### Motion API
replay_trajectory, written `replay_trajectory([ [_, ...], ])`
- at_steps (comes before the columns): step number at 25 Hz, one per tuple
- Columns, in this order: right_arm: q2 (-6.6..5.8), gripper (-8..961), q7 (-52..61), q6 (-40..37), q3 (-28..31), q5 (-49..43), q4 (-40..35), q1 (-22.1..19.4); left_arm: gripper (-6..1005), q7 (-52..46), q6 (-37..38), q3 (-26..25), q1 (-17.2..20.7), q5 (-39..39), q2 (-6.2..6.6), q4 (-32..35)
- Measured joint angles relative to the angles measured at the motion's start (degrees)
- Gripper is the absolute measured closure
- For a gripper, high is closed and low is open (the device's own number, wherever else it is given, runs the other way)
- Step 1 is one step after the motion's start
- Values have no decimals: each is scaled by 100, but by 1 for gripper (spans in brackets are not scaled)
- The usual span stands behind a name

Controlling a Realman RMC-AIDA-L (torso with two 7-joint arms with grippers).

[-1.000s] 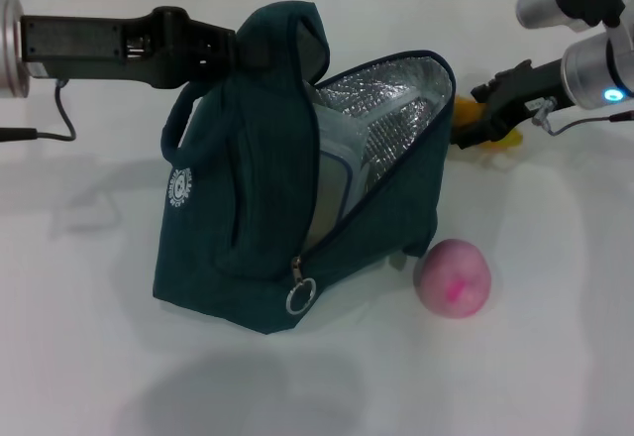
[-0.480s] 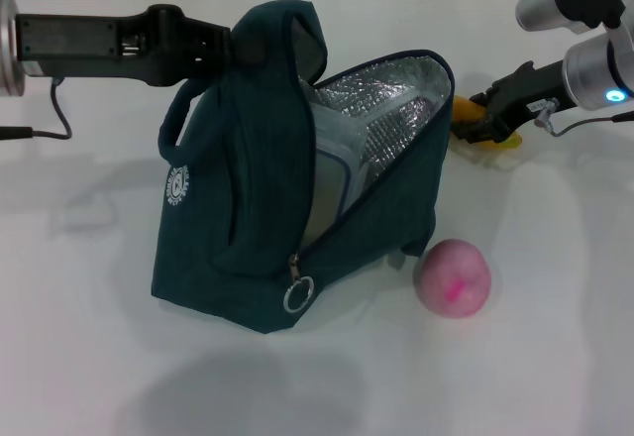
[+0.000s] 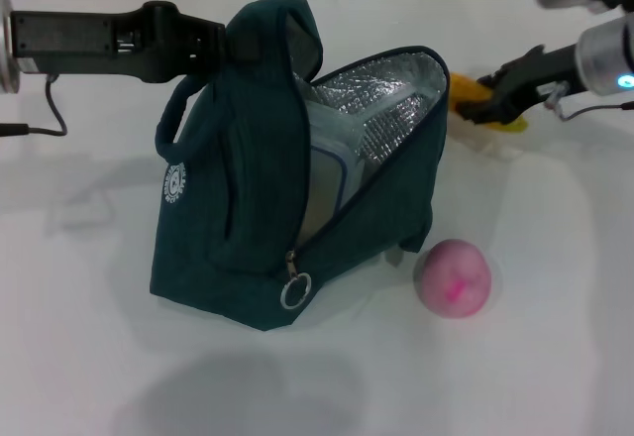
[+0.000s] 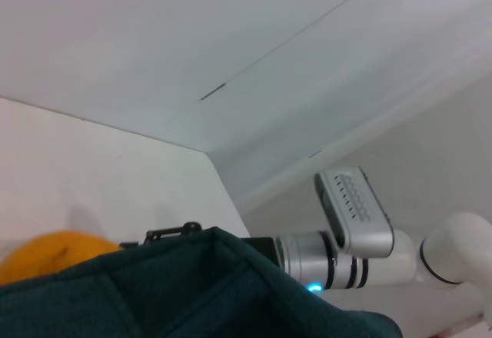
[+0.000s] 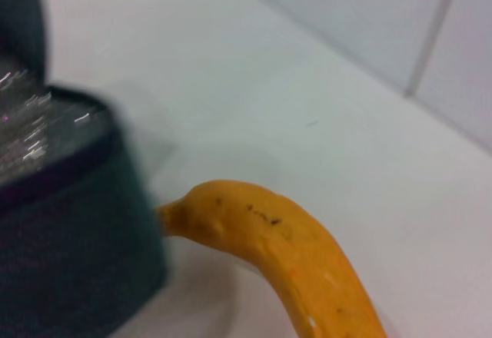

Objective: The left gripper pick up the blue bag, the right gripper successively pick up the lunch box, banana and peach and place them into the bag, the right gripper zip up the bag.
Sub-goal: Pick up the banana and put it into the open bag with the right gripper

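Beside the blue bag [image 3: 287,168], held up by the left gripper's [image 3: 230,45] closed fingers, the right gripper [image 3: 474,102] clasps the banana [image 3: 466,87].

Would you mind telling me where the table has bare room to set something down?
Bare table lies left of the bag, under the left gripper, and across the whole near edge in front of the bag and peach. It is crowded right of the bag's open mouth, where the right gripper is at the banana.
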Motion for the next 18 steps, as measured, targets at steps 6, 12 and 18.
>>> replay_trajectory([
  [6, -55, 514, 97, -198, 658, 12, -433, -317, 959, -23, -2, 1, 9, -1, 12, -6],
  [12, -62, 514, 97, -519, 1464, 103, -925, -679, 959, -24, -1, 0, 42, -1, 17, -16],
  [18, -102, 514, 35, -959, 1632, 829, -1747, -1189, 959, -23, 5, -8, 73, -1, 18, -28],
])
